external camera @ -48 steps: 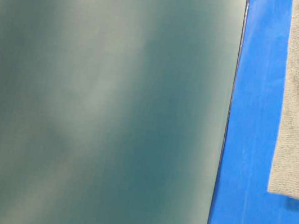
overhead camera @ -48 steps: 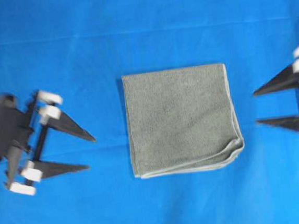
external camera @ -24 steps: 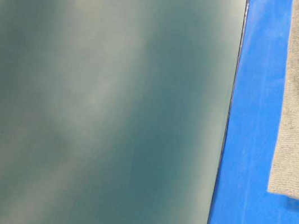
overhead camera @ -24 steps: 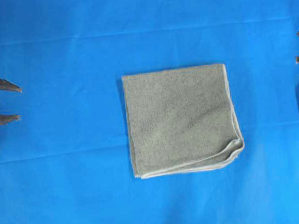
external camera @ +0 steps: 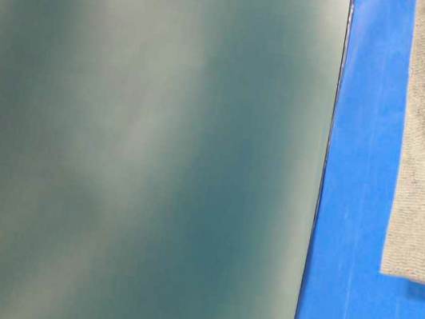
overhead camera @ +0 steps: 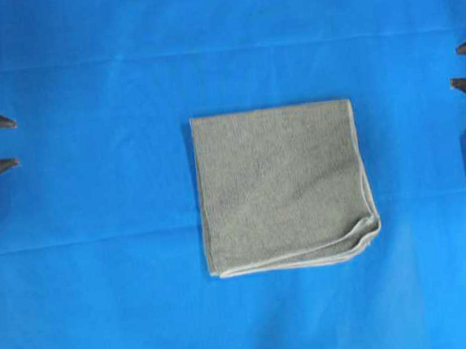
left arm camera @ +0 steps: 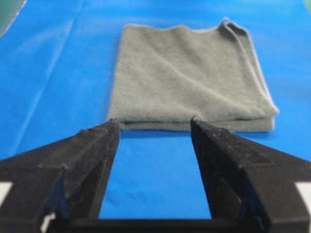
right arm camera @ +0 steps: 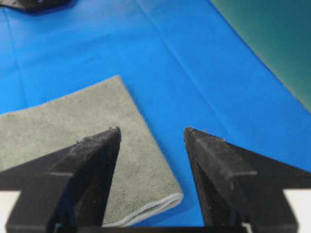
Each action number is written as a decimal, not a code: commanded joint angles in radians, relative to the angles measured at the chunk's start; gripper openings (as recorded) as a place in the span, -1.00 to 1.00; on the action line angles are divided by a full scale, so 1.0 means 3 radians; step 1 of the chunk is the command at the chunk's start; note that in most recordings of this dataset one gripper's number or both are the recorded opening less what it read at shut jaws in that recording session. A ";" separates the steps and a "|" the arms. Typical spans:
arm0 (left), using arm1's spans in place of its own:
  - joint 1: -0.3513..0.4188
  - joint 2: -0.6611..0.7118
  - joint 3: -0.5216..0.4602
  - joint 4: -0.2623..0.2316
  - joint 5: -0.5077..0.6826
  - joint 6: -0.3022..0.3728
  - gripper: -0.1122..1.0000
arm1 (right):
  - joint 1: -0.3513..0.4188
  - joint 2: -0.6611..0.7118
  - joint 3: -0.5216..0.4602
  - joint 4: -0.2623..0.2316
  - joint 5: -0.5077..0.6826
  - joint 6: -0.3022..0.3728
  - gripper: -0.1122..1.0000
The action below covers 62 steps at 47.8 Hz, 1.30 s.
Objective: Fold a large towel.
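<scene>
Resting folded mid-table, the large towel [overhead camera: 283, 186] lies between my left end effector [overhead camera: 2, 143] and right end effector [overhead camera: 464, 64], both spread wide, empty, at opposite edges.

The left claw [overhead camera: 6, 142] and right claw [overhead camera: 462, 65] sit at opposite frame edges, both spread wide, gripping nothing.

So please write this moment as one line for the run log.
towel: folded, flat on blue cloth | left claw: open, empty, away from towel | right claw: open, empty
</scene>
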 commanded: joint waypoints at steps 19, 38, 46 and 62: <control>0.0015 0.0026 -0.0036 -0.0010 0.0000 -0.0015 0.25 | -0.0005 0.0072 -0.0026 -0.0026 -0.0005 0.0010 0.27; 0.0015 0.0031 -0.0031 -0.0010 0.0005 -0.0056 0.25 | -0.0005 0.0077 -0.0020 -0.0031 0.0031 0.0015 0.26; 0.0015 0.0031 -0.0026 -0.0010 0.0005 -0.0056 0.25 | -0.0005 0.0077 -0.0020 -0.0031 0.0031 0.0015 0.26; 0.0015 0.0031 -0.0005 -0.0010 0.0010 -0.0056 0.25 | -0.0005 0.0082 -0.0020 -0.0031 0.0031 0.0015 0.26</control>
